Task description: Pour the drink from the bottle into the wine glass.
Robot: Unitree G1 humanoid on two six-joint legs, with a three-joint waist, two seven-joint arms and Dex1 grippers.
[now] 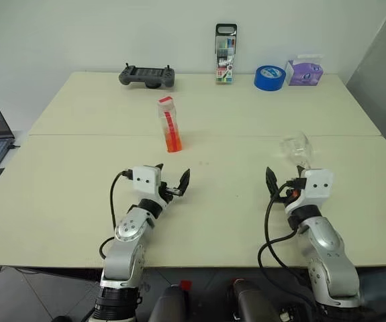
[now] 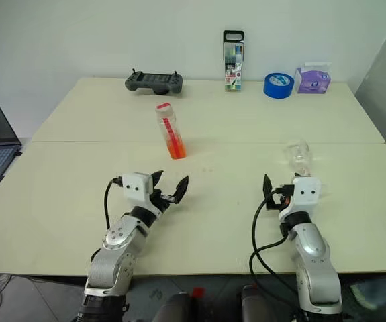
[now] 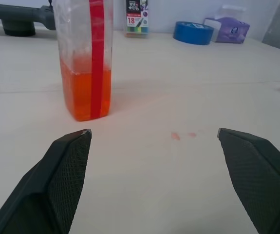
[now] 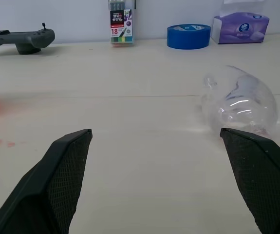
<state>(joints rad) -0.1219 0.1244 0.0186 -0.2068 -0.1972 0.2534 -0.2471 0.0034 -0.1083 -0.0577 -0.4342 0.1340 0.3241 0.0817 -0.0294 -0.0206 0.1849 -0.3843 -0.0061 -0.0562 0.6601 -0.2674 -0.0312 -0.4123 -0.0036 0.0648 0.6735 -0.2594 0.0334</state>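
With both the left gripper [image 1: 173, 181] and right gripper [image 2: 281, 190] spread wide and empty, the light, slick bottle [image 1: 169, 125] stands just beyond the left gripper, best pinched mid-body, while the fragile wine glass [image 2: 298, 155] appears tipped over just beyond the right one.

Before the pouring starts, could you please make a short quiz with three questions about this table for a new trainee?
1. True or false: the bottle stands upright and has a red strip down its side.
2. What lies beside the blue tape roll at the far edge of the table? A) a tissue pack B) a plate C) a spoon
3. Fill in: the left gripper and the right gripper are both ____ and hold nothing.

Key: 1 true. 2 A, the purple tissue pack. 3 open.
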